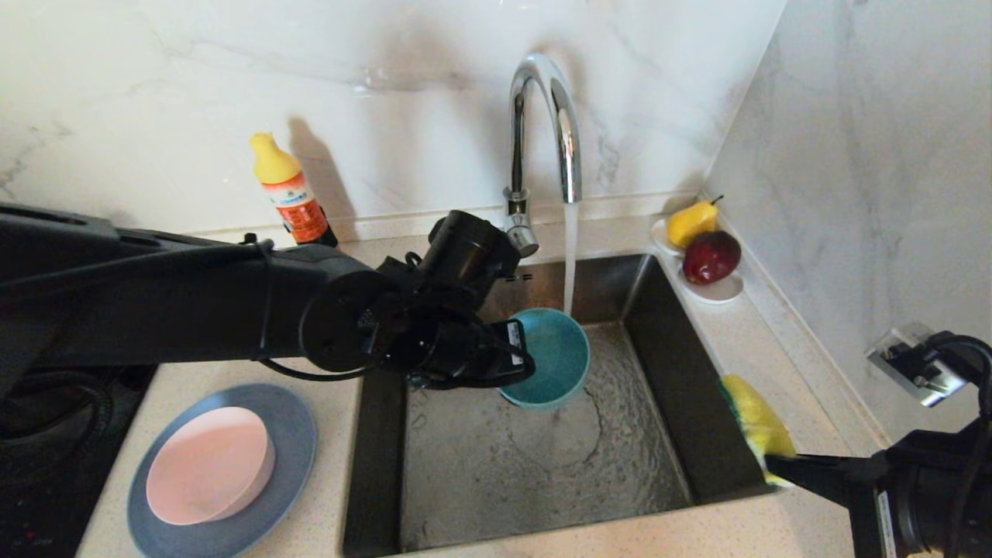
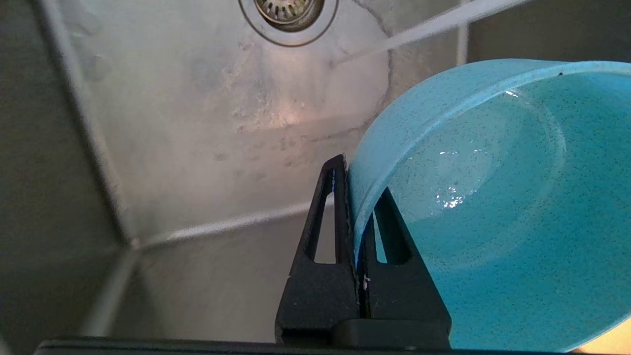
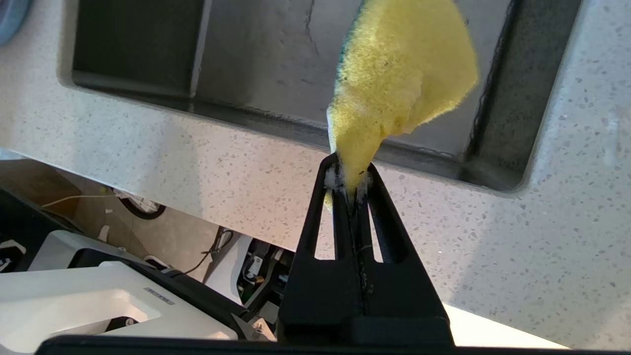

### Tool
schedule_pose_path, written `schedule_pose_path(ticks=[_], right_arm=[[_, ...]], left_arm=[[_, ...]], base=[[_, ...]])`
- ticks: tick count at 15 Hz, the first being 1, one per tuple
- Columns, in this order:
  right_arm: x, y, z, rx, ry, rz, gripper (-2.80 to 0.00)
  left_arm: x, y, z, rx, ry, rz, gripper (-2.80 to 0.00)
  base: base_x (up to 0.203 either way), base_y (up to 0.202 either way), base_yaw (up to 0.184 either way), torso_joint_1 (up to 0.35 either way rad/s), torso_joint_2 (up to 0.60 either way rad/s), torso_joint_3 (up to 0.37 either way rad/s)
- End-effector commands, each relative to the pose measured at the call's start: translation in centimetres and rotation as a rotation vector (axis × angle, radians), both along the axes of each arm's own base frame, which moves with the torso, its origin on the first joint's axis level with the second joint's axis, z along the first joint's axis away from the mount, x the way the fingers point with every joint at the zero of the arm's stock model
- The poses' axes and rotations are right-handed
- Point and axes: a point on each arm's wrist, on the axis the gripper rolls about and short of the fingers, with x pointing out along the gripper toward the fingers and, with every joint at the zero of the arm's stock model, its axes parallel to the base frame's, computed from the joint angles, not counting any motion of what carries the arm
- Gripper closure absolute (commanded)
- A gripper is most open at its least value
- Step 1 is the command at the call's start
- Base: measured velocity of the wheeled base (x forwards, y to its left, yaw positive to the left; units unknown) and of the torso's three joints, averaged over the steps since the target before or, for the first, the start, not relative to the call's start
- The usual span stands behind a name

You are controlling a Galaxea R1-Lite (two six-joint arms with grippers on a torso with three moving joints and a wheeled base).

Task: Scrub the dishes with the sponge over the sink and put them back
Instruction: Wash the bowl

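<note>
My left gripper [image 1: 521,358] is shut on the rim of the teal bowl [image 1: 552,356], holding it tilted above the steel sink [image 1: 542,457], just beside the running water. In the left wrist view one finger lies outside the wall of the teal bowl [image 2: 498,207] and one inside. Over the sink's right front corner my right gripper [image 1: 771,465] is shut on the yellow sponge [image 1: 756,422], whose green side faces away; the sponge [image 3: 399,79] sticks out past the fingertips. The pink bowl [image 1: 209,463] sits on the grey-blue plate [image 1: 291,434] on the counter at the left.
Water runs from the chrome faucet [image 1: 542,132] into the basin near the drain strainer [image 2: 288,12]. An orange bottle with a yellow cap [image 1: 288,190] stands at the back wall. A white dish with a pear and an apple [image 1: 701,240] sits at the back right.
</note>
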Motion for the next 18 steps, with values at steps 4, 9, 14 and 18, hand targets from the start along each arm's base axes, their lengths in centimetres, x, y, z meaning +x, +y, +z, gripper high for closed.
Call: schedule_pose_path(ticks=[4,9,14,18], right_arm=[[-0.1,-0.1,0.0,0.0,-0.002,0.0,0.0],[0.0,0.0,-0.3,-0.006,0.007,0.001,0.0],[0.1,0.1,-0.2,-0.006,0.011,0.001,0.0],[0.1,0.1,-0.3,-0.005,0.014,0.005,0.0]], left_arm=[[3.0,-2.7,-3.6,0.014,0.032,0.044,0.0],[4.2,-3.1,-3.8,0.005,0.013,0.075,0.0],[5.2,-3.3,-3.0,-0.048,-0.012,0.128,0.0],[5.6,-3.7,-3.2,-0.068,-0.011,0.141,0.0]], base=[[0.0,0.0,0.0,0.0,0.0,0.0],[0.0,0.0,0.0,0.0,0.0,0.0],[0.0,0.0,0.0,0.0,0.0,0.0],[0.0,0.0,0.0,0.0,0.0,0.0]])
